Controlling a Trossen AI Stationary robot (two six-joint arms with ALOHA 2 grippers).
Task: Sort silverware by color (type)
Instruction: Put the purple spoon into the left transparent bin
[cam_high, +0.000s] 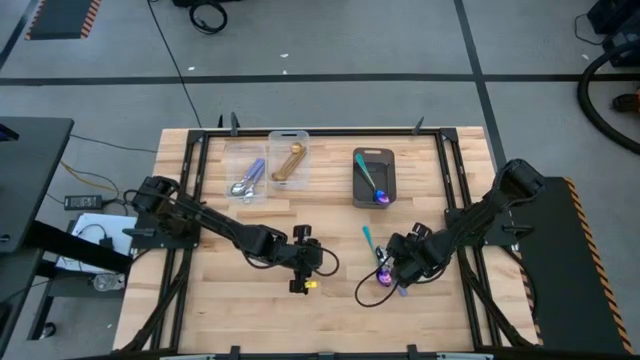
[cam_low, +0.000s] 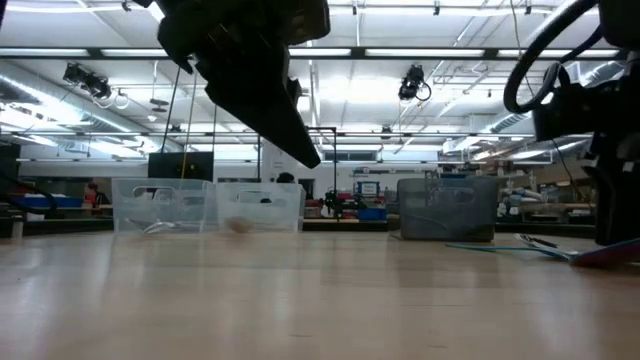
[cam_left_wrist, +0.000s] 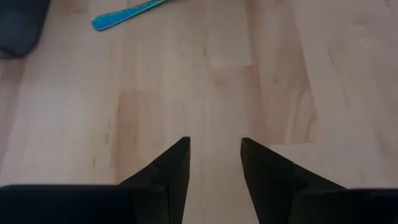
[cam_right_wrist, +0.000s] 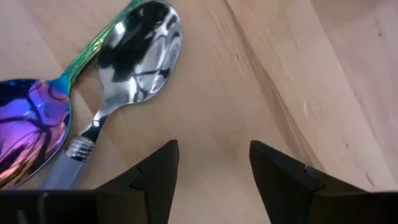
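Observation:
Two spoons lie on the table by my right gripper (cam_high: 392, 268). One is an iridescent blue-purple spoon (cam_high: 382, 273) with a teal handle (cam_high: 368, 240); the other is a silver spoon (cam_right_wrist: 140, 46) with a lavender handle (cam_right_wrist: 59, 177). The right wrist view shows them side by side, bowls up, just beyond and to one side of my open right fingers, untouched. My left gripper (cam_high: 312, 262) hovers open over bare wood near the table's middle; the teal handle's end (cam_left_wrist: 124, 14) shows ahead of it. The clear bins hold two silver spoons (cam_high: 245, 182) and gold silverware (cam_high: 288, 165); the dark grey bin holds an iridescent spoon (cam_high: 377, 190).
Two clear plastic bins (cam_high: 243, 150) (cam_high: 288, 137) and a dark grey bin (cam_high: 373, 157) stand along the table's far side. A black frame rail (cam_high: 460, 210) runs near the right edge. Bare wood lies between the two grippers and toward the near edge.

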